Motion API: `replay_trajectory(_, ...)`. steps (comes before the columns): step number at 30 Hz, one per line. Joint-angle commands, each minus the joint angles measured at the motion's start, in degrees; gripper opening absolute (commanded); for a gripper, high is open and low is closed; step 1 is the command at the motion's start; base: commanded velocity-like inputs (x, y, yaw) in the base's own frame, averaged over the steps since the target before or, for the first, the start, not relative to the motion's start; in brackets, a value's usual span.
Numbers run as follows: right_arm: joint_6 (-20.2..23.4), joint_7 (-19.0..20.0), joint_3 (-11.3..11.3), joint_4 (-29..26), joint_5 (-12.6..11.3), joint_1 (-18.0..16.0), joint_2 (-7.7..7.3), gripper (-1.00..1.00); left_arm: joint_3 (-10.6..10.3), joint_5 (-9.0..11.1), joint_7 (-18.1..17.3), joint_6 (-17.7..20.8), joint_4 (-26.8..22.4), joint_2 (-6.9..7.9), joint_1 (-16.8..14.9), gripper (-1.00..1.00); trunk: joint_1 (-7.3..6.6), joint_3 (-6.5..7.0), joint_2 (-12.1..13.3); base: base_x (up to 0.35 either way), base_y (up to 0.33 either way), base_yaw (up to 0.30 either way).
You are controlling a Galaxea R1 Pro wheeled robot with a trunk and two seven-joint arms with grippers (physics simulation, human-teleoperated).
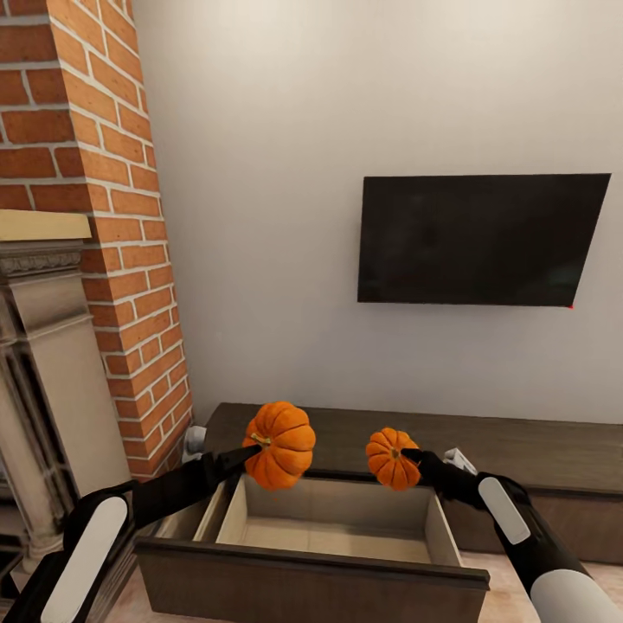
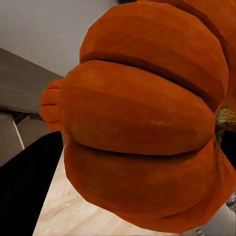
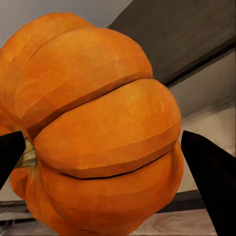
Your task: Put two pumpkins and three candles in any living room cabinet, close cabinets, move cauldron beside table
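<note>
My left gripper's fingers are wide apart, astride the side of the larger pumpkin, which hangs over the back left of the open drawer of the dark-brown cabinet. The right gripper's fingers are wide apart, astride the side of the smaller pumpkin, above the drawer's back right. The larger pumpkin is huge in the left wrist view, with a dark finger beside it. In the right wrist view the smaller pumpkin sits between two black fingertips. The drawer's pale floor looks bare. Candles, cauldron and table are out of view.
A brick chimney and a pale fireplace surround stand at the left. A black TV hangs on the white wall above the cabinet. A small white object lies by the cabinet's left end.
</note>
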Motion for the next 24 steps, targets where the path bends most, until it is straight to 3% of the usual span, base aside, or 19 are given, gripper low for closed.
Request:
replay_trajectory(1, 1.26, 0.20, -0.23, -0.34, -0.05, -0.05, -0.01, -1.00, 0.13, -0.04, -0.17, 0.30, 0.05, -0.01, -0.04, -1.00, -0.01, -0.06, -0.03, 0.000, 0.000, 0.000)
replay_trajectory(10, 3.72, 0.07, -0.39, -7.68, -0.42, -0.05, -0.10, -1.00, 0.32, -0.12, 0.11, 0.31, 0.58, 0.02, -0.04, -1.00, -0.01, -0.06, -0.03, 0.000, 0.000, 0.000)
replay_trajectory(24, 4.24, -0.29, -0.21, -8.46, -0.03, 0.02, 0.11, -1.00, 0.41, -0.20, 0.20, 0.30, 0.74, 0.06, -0.04, -1.00, -0.01, -0.06, -0.03, 0.000, 0.000, 0.000)
